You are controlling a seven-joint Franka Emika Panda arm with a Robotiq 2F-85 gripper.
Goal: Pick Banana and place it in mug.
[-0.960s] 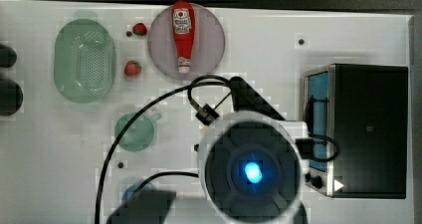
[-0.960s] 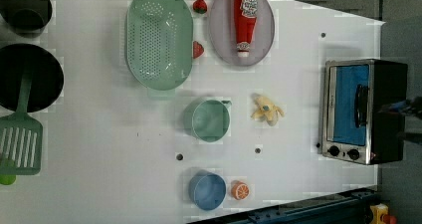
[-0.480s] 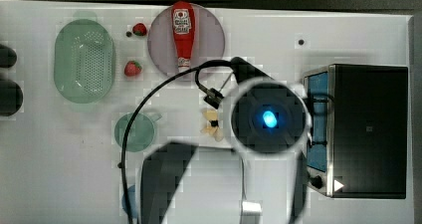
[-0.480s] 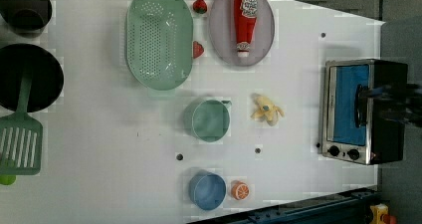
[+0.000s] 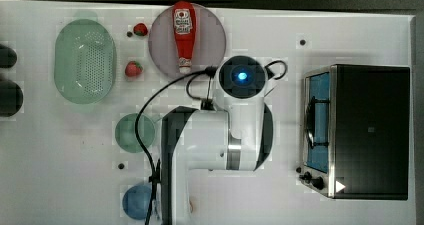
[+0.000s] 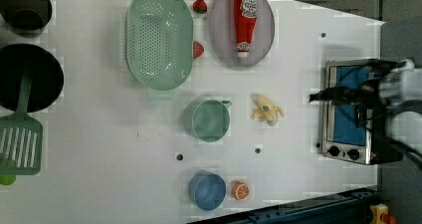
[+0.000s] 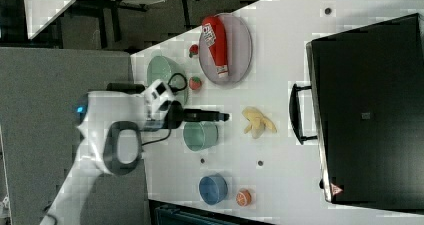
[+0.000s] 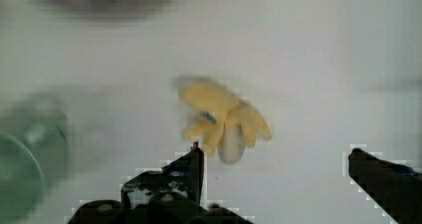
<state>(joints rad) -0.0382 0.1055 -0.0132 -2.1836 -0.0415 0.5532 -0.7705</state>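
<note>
pincer (image 8: 276,157) stands with its fingers (image 8: 189,167) wide apart in the wrist view, empty, the peeled banana (image 8: 224,117) on the white tabletop (image 8: 318,59) beyond them, untouched. top view: the arm (image 5: 215,135) hangs over the tabletop's middle, the pale green mug (image 5: 131,133) just at the top view's left of it. left view: the banana lies just beside the mug, on the left view's right. right view: the pincer hovers above the tabletop, its tips toward the banana.
</note>
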